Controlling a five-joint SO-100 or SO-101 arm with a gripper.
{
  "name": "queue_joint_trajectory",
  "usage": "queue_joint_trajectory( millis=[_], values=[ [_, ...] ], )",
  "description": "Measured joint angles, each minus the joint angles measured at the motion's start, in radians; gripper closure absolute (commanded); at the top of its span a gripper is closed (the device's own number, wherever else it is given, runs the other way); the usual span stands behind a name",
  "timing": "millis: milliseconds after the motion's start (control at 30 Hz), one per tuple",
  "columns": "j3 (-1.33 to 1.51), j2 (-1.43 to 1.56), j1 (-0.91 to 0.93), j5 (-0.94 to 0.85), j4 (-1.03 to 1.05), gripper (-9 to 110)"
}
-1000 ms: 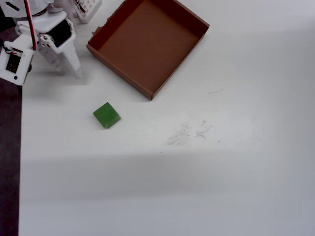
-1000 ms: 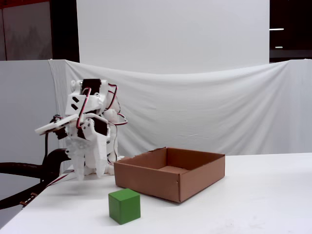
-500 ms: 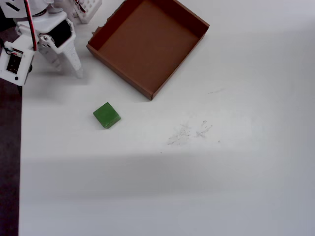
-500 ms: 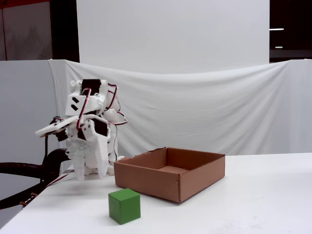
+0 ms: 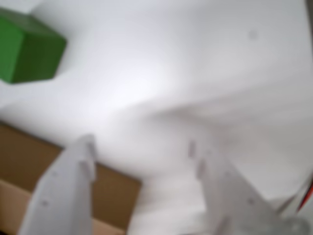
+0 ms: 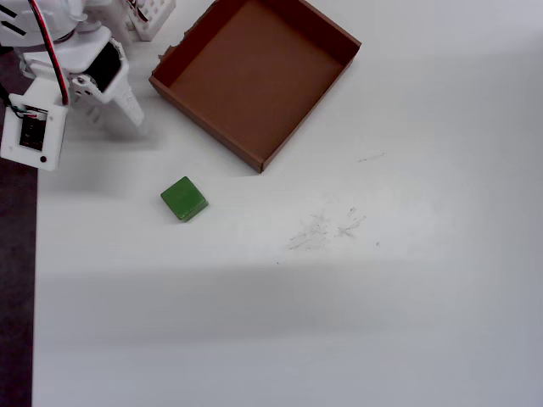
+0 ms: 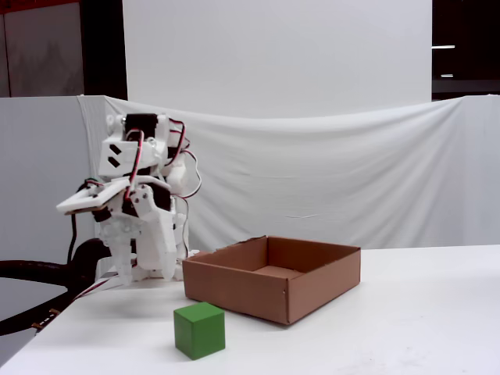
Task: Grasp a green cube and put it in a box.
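The green cube point(image 6: 184, 199) lies on the white table, a short way in front of the box's near corner. It also shows in the fixed view point(image 7: 199, 330) and at the upper left of the wrist view point(image 5: 29, 46). The box point(image 6: 254, 76) is a shallow brown cardboard tray, empty; it also shows in the fixed view point(image 7: 258, 293) and at the lower left of the wrist view point(image 5: 24, 161). My gripper point(image 5: 142, 147) is open and empty, its two white jaws wide apart. In the overhead view it point(image 6: 129, 108) hangs beside the box's left corner, apart from the cube, and in the fixed view it point(image 7: 152, 266) points down.
The table's left edge point(image 6: 25, 297) borders a dark strip. A white part point(image 6: 151, 13) stands behind the arm by the box. Faint scuff marks point(image 6: 322, 227) lie right of the cube. A white cloth point(image 7: 328, 180) hangs behind the table.
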Motion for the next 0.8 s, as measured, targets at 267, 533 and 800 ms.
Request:
queue_joint_trajectory(
  millis=[267,533,800],
  values=[
    [-0.184,-0.322,-0.06,-0.173,-0.095,75],
    [-0.367,-0.537,-0.133,-0.319,-0.071,75],
    [-0.514,-0.692,-0.172,-0.405,-0.064,74]
  ],
)
